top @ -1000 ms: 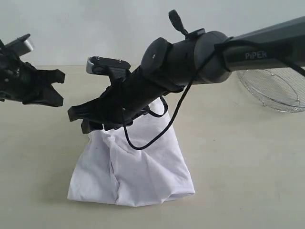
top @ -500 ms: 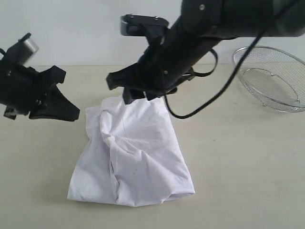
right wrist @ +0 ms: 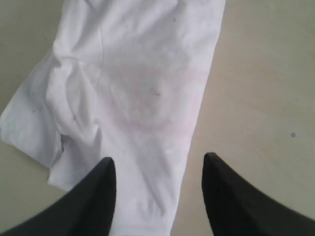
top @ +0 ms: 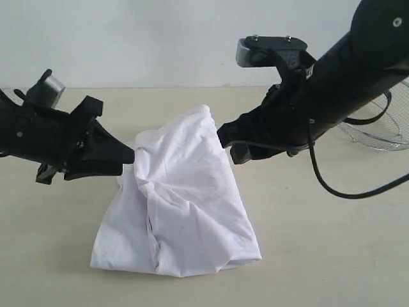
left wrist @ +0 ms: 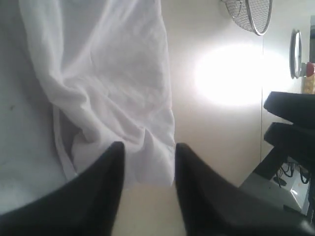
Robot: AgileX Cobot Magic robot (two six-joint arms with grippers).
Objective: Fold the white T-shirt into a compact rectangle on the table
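My left claw (left wrist: pixel 146 150) and right claw (right wrist: pixel 158 160) both gape open; nipping one layer at ten o'clock could drag the rumpled white cotton T-shirt (top: pixel 185 204) apart.

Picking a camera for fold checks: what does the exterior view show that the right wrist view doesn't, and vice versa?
Only the exterior view: the left gripper at the white T-shirt's edge, the wire basket, and the T-shirt's whole outline. Only the right wrist view: faint pink lettering showing through the cloth. Both: the T-shirt on the table and the open right gripper.
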